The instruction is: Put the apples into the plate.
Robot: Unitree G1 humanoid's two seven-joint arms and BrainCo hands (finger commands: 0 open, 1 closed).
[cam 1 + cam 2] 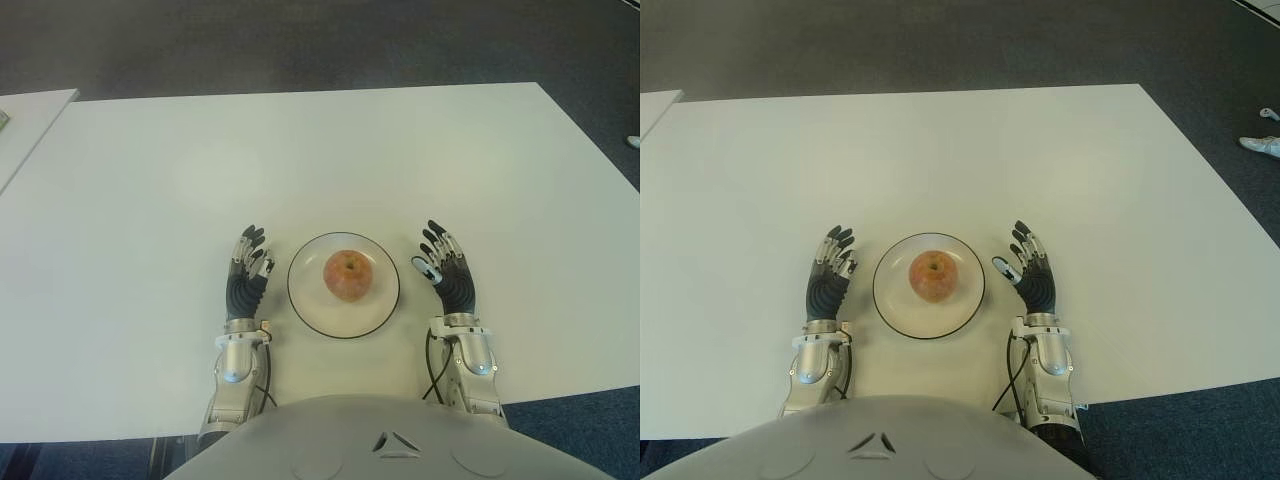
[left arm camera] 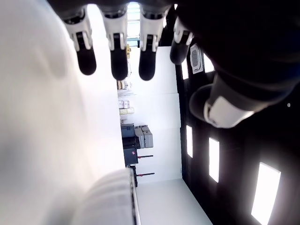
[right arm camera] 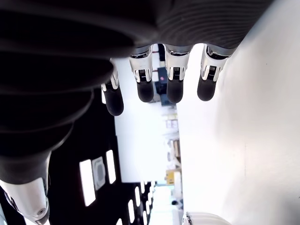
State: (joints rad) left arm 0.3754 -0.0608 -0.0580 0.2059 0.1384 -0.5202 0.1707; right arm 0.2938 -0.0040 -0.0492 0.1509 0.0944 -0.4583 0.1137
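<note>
The apple (image 1: 347, 275) sits near the middle of the plate (image 1: 310, 308), in the lower centre of the eye views, and neither hand touches it. The left hand (image 1: 247, 268) shows just left of the plate with its fingers (image 2: 118, 58) extended, apart and holding nothing. The right hand (image 1: 446, 268) shows just right of the plate, likewise spread and empty, palm turned toward the plate; its wrist view shows straight fingertips (image 3: 174, 89) with nothing between them. Outward from the hands, the white bench (image 1: 300, 150) stretches to the upper part of the frame, with dark floor (image 1: 300, 40) beyond and the corner of a second pale surface (image 1: 25, 115) at upper left.

Judging by this, the placing step looks finished: one apple is on the plate and no other apple is in view. If another apple is meant, the next move calls for finding it first, since none is in view on the bench. No brand, label or writing can be read anywhere.
</note>
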